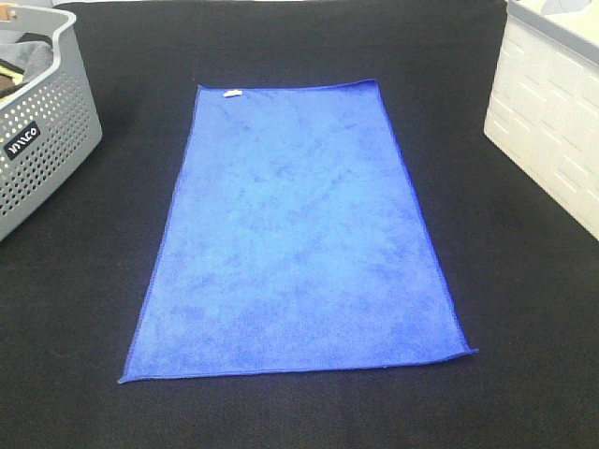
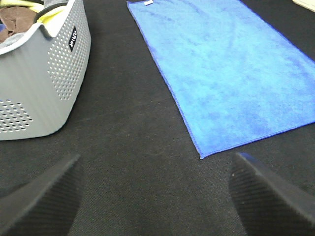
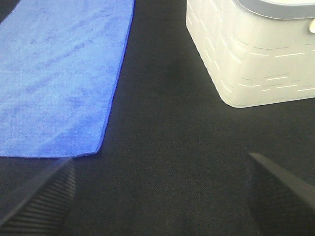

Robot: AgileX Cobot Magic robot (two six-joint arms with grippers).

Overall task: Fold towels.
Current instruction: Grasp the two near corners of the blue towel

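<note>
A royal-blue towel (image 1: pixel 299 234) lies spread flat and unfolded on the black table, long side running front to back, with a small white tag (image 1: pixel 232 93) at its far left corner. Neither gripper shows in the high view. In the left wrist view the towel (image 2: pixel 231 73) lies ahead, and my left gripper (image 2: pixel 155 196) is open and empty above bare black cloth, short of the towel's near left corner (image 2: pixel 202 156). In the right wrist view the towel (image 3: pixel 59 73) shows too, and my right gripper (image 3: pixel 160 191) is open and empty beside its near right corner (image 3: pixel 96 153).
A perforated grey basket (image 1: pixel 42 140) holding cloth items stands at the back left; it also shows in the left wrist view (image 2: pixel 44 83). A white bin (image 1: pixel 552 112) stands at the back right, and in the right wrist view (image 3: pixel 256 54). Black cloth (image 1: pixel 299 412) covers the table.
</note>
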